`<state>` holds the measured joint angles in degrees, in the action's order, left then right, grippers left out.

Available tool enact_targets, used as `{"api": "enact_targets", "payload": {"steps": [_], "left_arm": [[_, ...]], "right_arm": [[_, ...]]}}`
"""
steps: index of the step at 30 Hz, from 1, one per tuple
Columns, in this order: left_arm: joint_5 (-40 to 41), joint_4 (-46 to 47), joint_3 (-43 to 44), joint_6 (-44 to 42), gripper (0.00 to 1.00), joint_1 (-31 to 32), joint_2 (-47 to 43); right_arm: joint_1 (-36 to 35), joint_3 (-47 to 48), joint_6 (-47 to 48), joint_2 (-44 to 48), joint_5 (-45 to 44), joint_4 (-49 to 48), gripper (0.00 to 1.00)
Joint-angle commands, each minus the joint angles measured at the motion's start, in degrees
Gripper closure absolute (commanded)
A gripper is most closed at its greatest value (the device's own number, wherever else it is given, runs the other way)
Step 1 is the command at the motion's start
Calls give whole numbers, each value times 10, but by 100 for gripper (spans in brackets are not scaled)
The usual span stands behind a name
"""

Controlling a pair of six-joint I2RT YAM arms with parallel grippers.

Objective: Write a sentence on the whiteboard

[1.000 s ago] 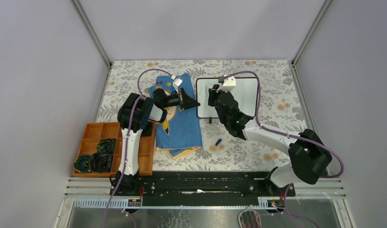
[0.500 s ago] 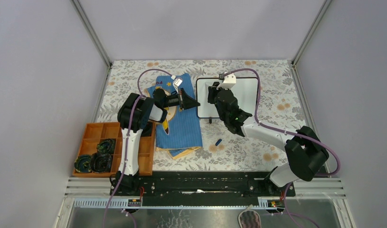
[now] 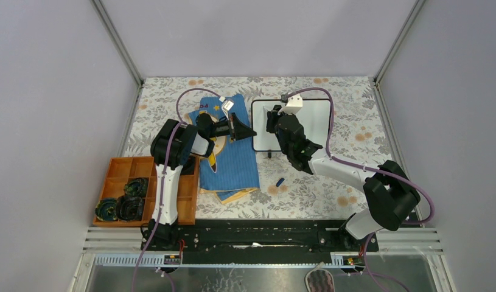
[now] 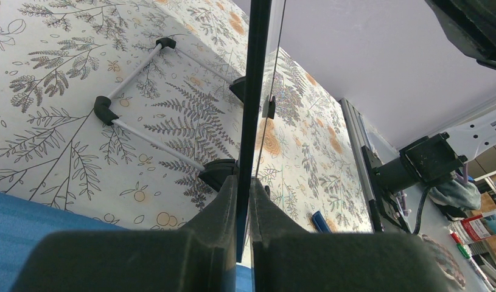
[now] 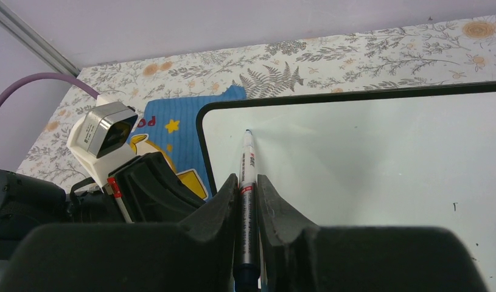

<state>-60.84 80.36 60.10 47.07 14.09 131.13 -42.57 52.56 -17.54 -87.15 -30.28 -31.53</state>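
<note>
The whiteboard [image 3: 315, 121] is tilted up on its wire stand at the back middle, and my left gripper [image 3: 249, 132] is shut on its left edge. In the left wrist view the black frame [image 4: 256, 91] runs edge-on between my left gripper's [image 4: 243, 180] pads. My right gripper [image 5: 248, 179] is shut on a silver and white marker [image 5: 248, 159]. Its blue tip is at the board's [image 5: 385, 158] upper left corner. No sentence is written yet; the face that shows is blank white.
A blue cartoon-print cloth [image 3: 233, 164] lies under the left arm. A small blue marker cap [image 3: 280, 182] lies on the floral table in front of the board. An orange divided tray [image 3: 120, 167] with dark rolls sits at the front left. Grey walls close in the table.
The right arm has shifted slightly, carrying the marker a little up toward the board's upper left. The left arm and the board have not moved.
</note>
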Motion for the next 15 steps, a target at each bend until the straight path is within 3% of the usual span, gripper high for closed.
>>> {"api": "enact_targets", "payload": {"steps": [1, 15], "left_arm": [[3, 7, -6, 9, 100, -10, 13], [3, 4, -7, 6, 100, -10, 6]], "right_arm": [[6, 10, -7, 2, 5, 8, 100], [6, -11, -4, 20, 19, 40, 100]]}}
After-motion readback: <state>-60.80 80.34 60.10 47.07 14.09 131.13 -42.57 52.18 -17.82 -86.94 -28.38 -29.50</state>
